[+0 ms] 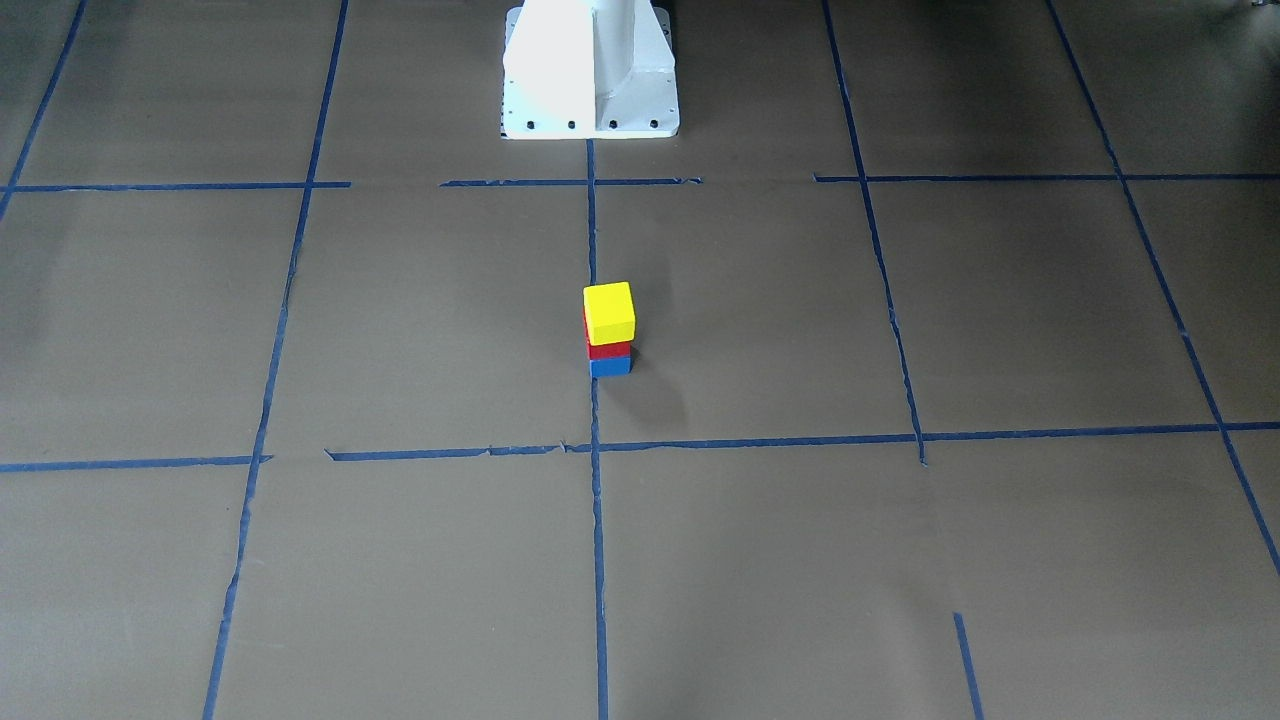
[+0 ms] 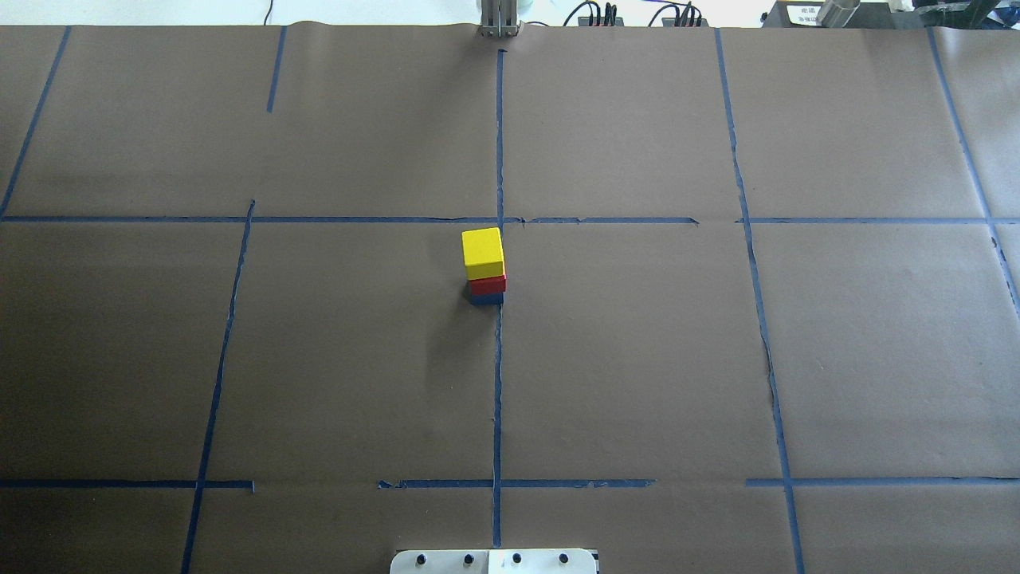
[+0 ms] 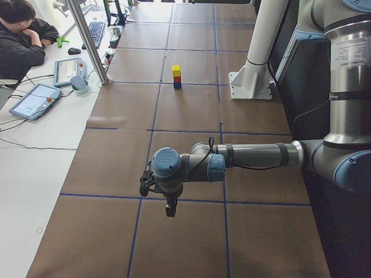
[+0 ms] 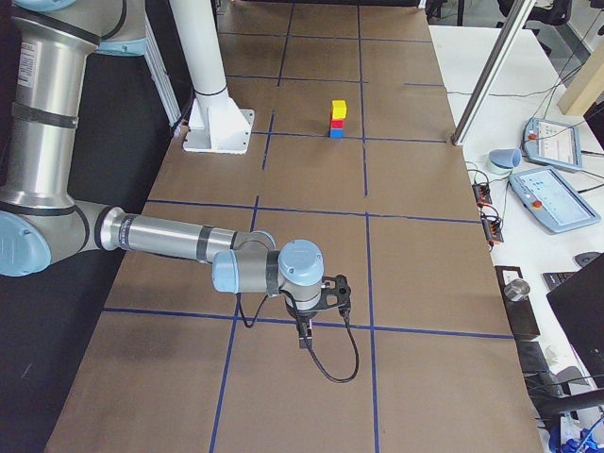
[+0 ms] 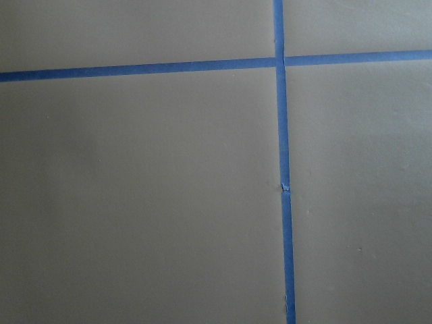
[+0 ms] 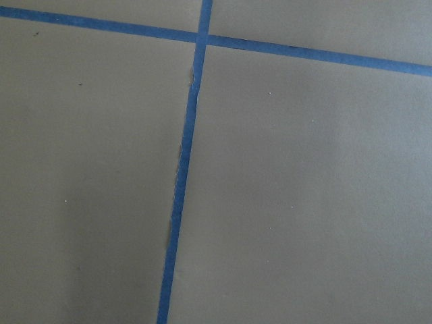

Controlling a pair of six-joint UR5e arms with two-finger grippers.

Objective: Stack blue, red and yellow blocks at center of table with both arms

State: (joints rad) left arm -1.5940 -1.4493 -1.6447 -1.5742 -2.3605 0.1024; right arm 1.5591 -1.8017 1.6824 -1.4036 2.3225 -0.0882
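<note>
A stack stands at the table's center: the yellow block [image 1: 609,312] on top, the red block [image 1: 609,349] in the middle, the blue block [image 1: 610,366] at the bottom. It also shows in the overhead view with the yellow block [image 2: 483,253] on top, and small in the exterior left view [image 3: 176,77] and the exterior right view [image 4: 337,119]. My left gripper [image 3: 169,209] shows only in the exterior left view, far from the stack; I cannot tell whether it is open or shut. My right gripper [image 4: 304,335] shows only in the exterior right view, far from the stack; I cannot tell its state either.
Brown paper with blue tape lines [image 2: 498,359] covers the table. The robot's white base [image 1: 590,70] stands behind the stack. A person [image 3: 23,35], tablets [image 3: 32,99] and a metal post [image 3: 90,40] are along the operators' side. Both wrist views show only paper and tape.
</note>
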